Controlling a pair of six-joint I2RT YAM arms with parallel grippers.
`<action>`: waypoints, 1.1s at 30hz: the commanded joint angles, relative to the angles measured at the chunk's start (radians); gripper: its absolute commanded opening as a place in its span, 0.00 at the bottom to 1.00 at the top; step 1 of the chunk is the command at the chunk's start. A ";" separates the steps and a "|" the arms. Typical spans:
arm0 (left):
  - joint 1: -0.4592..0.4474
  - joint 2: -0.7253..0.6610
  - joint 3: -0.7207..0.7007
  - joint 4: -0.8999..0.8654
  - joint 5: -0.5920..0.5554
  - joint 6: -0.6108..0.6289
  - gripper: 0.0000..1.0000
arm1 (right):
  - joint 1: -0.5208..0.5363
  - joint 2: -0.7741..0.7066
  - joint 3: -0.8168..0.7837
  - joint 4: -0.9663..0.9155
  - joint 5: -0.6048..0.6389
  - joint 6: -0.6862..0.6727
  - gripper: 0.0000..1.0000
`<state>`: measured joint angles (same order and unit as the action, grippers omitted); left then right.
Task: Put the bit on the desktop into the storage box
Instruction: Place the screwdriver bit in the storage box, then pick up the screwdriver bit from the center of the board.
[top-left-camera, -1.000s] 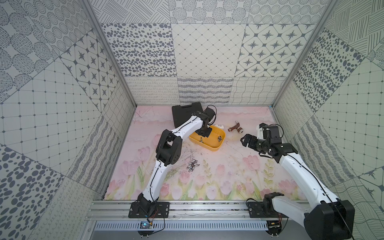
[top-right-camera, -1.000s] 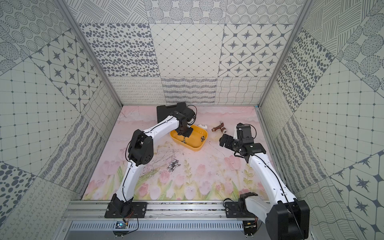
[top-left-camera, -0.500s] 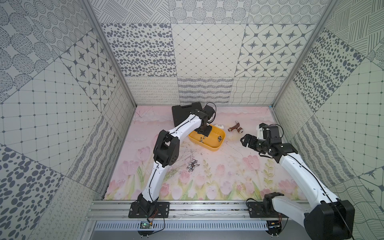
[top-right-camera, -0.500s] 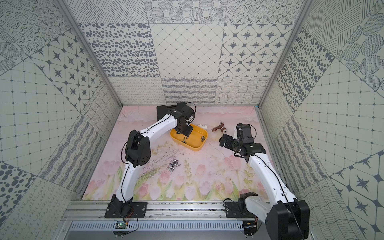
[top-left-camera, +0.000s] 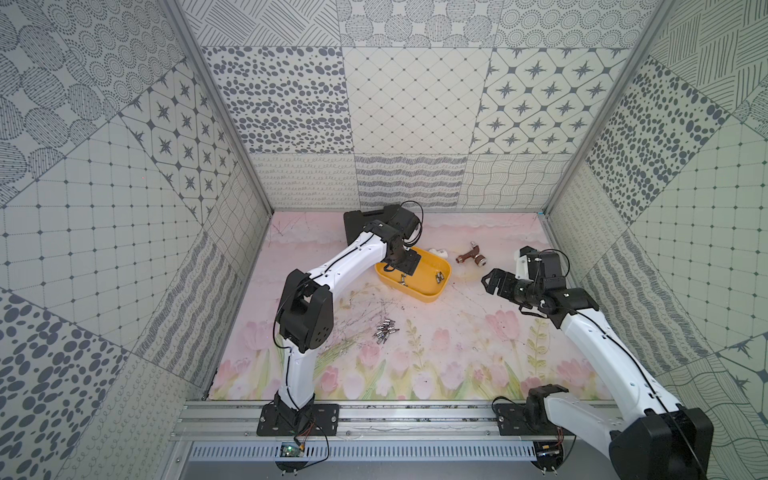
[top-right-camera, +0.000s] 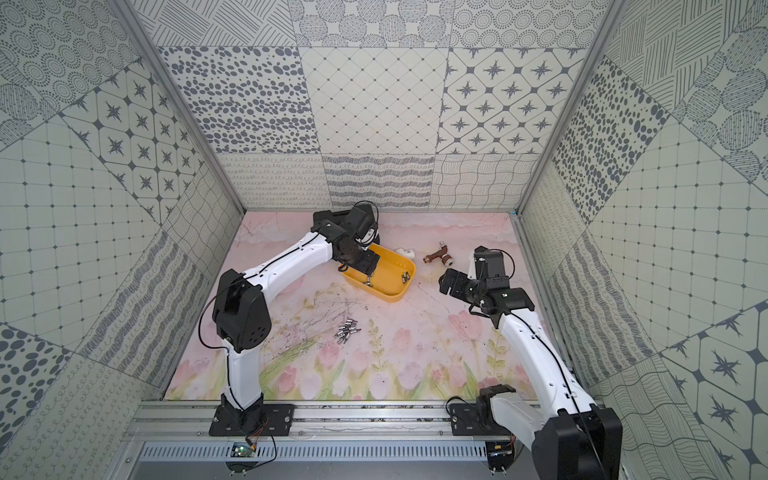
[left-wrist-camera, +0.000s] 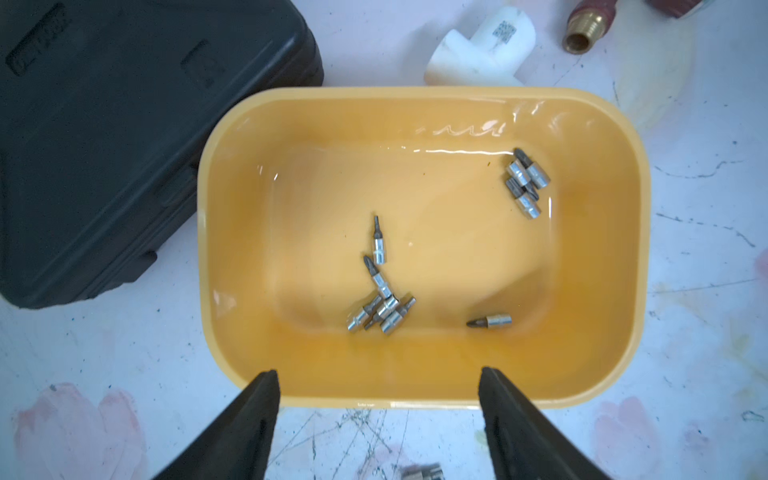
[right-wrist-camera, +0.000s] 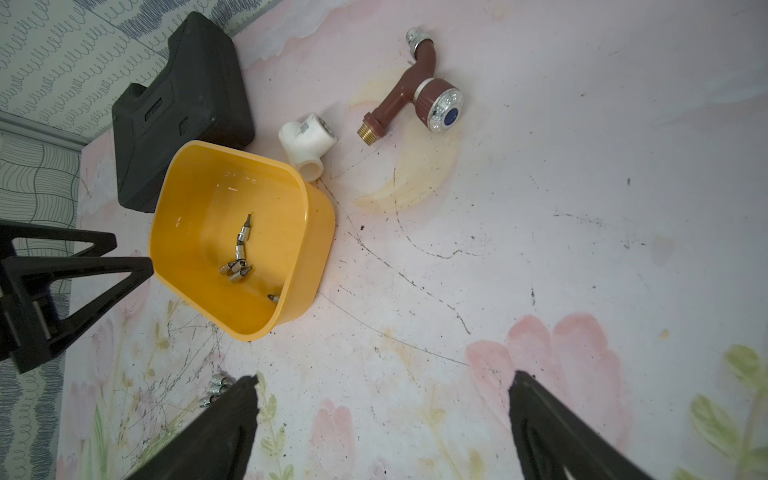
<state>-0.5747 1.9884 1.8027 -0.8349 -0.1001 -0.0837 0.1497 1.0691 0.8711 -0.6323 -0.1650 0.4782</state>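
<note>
The yellow storage box (top-left-camera: 428, 270) (top-right-camera: 395, 270) stands at the back middle of the desktop. Several silver bits lie in it: a cluster (left-wrist-camera: 382, 307), a single bit (left-wrist-camera: 490, 321) and another cluster (left-wrist-camera: 524, 183). A pile of several bits (top-left-camera: 384, 332) (top-right-camera: 347, 331) (right-wrist-camera: 216, 384) lies on the desktop in front of the box. My left gripper (top-left-camera: 405, 266) (left-wrist-camera: 376, 374) hangs open above the box's near rim, with nothing between its fingers. My right gripper (top-left-camera: 490, 282) (right-wrist-camera: 384, 378) is open and empty, to the right of the box.
A black tool case (top-left-camera: 361, 220) (left-wrist-camera: 104, 145) lies behind the box on its left. A white pipe tee (top-left-camera: 438, 252) (right-wrist-camera: 307, 143) and a brown faucet (top-left-camera: 471, 255) (right-wrist-camera: 415, 95) lie behind the box on its right.
My left gripper was shut over the storage box and has opened there. The right arm has not moved.
</note>
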 joint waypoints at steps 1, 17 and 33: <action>0.008 -0.106 -0.097 0.081 0.022 -0.040 0.84 | -0.004 -0.020 0.023 0.014 -0.004 -0.021 0.97; 0.007 -0.410 -0.391 0.085 0.023 -0.129 0.99 | -0.004 -0.022 0.021 0.014 -0.005 -0.026 0.97; -0.001 -0.528 -0.582 -0.036 0.094 -0.211 0.86 | -0.004 -0.019 0.020 0.016 -0.007 -0.030 0.97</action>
<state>-0.5747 1.4826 1.2655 -0.8070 -0.0559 -0.2428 0.1497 1.0660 0.8711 -0.6327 -0.1684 0.4599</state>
